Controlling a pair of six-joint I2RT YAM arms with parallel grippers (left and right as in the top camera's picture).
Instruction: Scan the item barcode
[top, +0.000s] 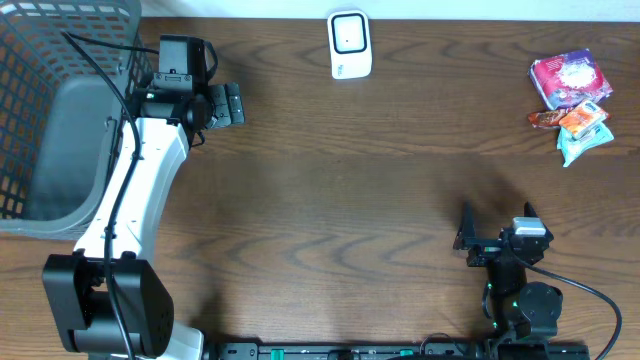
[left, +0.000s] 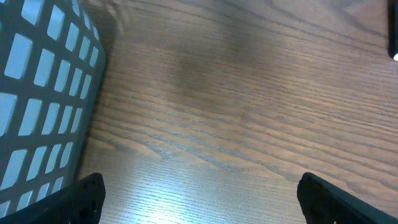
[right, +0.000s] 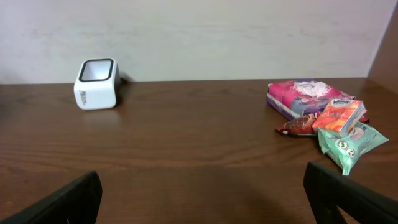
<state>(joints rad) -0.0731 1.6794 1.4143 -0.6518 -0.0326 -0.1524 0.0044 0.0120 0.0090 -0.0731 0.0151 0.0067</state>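
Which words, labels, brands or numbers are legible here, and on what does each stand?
No text is legible in any view.
White scanner: grey marking on its side, too small to read.
Pink packet: print blurred.
Orange packet: label at its top, blurred.
Green packet: round symbols, no readable words.

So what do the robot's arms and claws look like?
Left arm: white shell, black joints, black cable along it. Right arm: black, small green lights, black cable. Left claw and right claw: black, two blocky fingers each.
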